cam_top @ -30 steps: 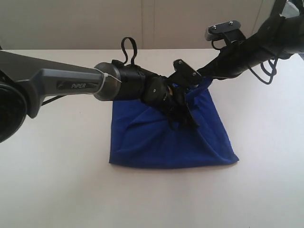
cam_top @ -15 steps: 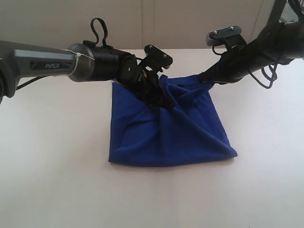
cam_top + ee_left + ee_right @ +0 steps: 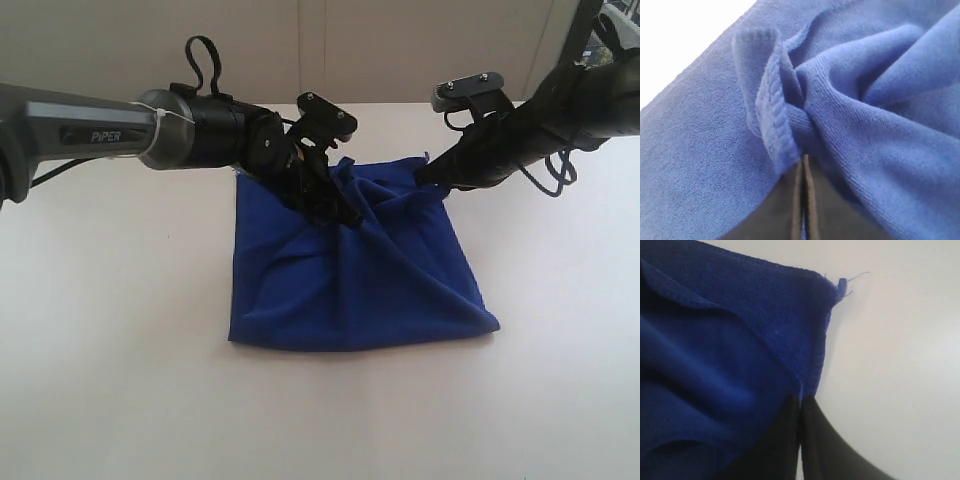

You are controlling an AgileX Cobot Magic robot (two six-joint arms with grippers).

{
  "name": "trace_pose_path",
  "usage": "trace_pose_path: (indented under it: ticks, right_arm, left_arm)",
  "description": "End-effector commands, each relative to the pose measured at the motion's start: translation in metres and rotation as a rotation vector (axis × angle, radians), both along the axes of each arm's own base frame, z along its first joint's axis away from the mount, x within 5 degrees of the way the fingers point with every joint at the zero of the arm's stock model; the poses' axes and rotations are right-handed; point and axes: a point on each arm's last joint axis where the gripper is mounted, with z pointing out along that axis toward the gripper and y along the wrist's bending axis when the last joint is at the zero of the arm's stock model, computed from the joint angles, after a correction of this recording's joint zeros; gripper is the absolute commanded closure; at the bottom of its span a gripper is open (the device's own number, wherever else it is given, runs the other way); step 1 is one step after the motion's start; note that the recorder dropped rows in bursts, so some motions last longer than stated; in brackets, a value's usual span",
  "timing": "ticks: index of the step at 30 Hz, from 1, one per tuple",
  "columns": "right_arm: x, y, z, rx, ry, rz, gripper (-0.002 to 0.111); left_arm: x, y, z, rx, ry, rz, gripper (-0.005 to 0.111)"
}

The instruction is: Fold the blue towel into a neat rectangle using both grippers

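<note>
The blue towel (image 3: 355,270) lies rumpled on the white table, roughly square, with creases fanning out from its far side. My left gripper (image 3: 340,212) reaches in from the left and is shut on a bunched fold near the towel's far middle; the left wrist view shows the stitched hem (image 3: 772,120) pinched at my gripper (image 3: 803,159). My right gripper (image 3: 425,175) comes from the right and is shut on the towel's far right edge. In the right wrist view my gripper (image 3: 801,401) clamps the hem just below the corner with the loose thread (image 3: 857,276).
The white table (image 3: 120,330) spreads on all sides of the towel. A pale wall (image 3: 300,50) rises behind its far edge. Black cables (image 3: 560,160) loop off the right arm, and a cable loop (image 3: 205,60) stands above the left arm.
My left gripper has carried the bunched fold from the towel's centre back toward the far left. The right gripper has dipped slightly lower at the far right edge, still holding.
</note>
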Motion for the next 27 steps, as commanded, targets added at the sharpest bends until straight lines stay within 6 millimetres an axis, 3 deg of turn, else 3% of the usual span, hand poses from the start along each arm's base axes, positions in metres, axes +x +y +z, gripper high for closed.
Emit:
trace_pose_path:
  ticks: [1, 7, 9, 11, 14, 16, 27]
  right_arm:
    - [0.0, -0.005, -0.001, 0.0, -0.002, -0.02, 0.108]
    - [0.0, -0.005, -0.001, 0.0, -0.003, -0.021, 0.108]
    - [0.0, -0.005, -0.001, 0.0, -0.003, -0.021, 0.108]
    - [0.0, -0.005, -0.001, 0.0, -0.003, -0.021, 0.108]
    - [0.0, -0.005, -0.001, 0.001, -0.003, -0.022, 0.108]
    - [0.0, -0.005, -0.001, 0.001, -0.003, -0.022, 0.108]
    - [0.0, -0.005, -0.001, 0.003, -0.003, -0.023, 0.108]
  left_arm:
    - [-0.002, 0.0, 0.021, -0.072, 0.006, 0.055, 0.107]
    - [-0.014, 0.0, 0.062, -0.134, -0.029, 0.052, 0.107]
    - [-0.015, 0.003, 0.067, -0.13, -0.023, 0.054, 0.107]
    - [-0.014, 0.008, 0.065, -0.107, 0.007, 0.061, 0.104]
    - [-0.014, 0.009, 0.064, -0.105, 0.017, 0.068, 0.076]
    - [-0.014, 0.009, 0.063, -0.099, 0.015, 0.062, 0.064]
    - [-0.004, 0.003, 0.04, -0.078, -0.04, 0.028, 0.052]
